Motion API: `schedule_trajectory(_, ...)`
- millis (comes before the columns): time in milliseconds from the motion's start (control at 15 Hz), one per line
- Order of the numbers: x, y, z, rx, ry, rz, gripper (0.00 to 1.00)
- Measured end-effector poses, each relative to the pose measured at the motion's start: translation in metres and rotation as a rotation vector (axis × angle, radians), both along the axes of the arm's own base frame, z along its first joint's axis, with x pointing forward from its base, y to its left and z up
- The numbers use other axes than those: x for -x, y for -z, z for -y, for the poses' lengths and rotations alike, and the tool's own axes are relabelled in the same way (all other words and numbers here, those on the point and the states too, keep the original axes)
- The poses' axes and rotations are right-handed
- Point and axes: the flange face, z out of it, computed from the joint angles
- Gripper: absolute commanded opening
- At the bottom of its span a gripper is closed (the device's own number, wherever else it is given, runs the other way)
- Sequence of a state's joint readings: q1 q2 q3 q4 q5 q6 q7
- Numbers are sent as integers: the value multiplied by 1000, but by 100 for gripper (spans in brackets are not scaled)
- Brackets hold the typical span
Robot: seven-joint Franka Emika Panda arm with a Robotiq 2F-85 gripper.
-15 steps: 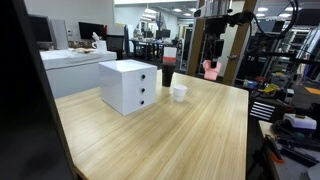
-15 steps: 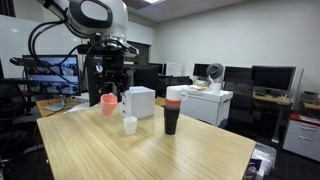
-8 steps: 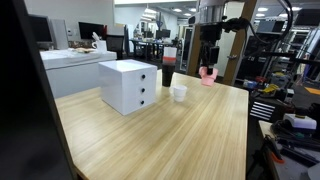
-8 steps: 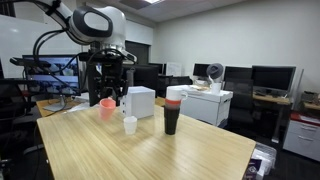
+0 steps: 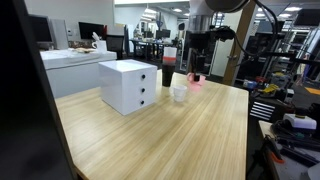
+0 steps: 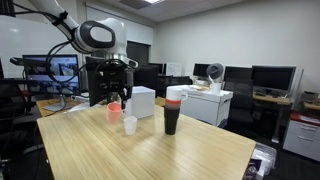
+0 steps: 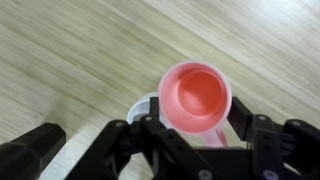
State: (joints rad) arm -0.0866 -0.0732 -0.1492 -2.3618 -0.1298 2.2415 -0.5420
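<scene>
Jaws are clamped on the pink cup (image 7: 195, 97), hanging partly over the small white cup (image 7: 141, 107) on the wooden surface (image 7: 60, 60).

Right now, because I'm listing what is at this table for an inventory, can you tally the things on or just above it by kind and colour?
pink cup, held in the gripper: 1
white cup: 1
dark tall cup: 1
white drawer unit: 1
Total: 4
</scene>
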Motion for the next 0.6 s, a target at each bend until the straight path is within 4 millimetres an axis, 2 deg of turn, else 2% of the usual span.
schedule_trajectory(600, -21, 39, -28, 10, -52, 30, 43)
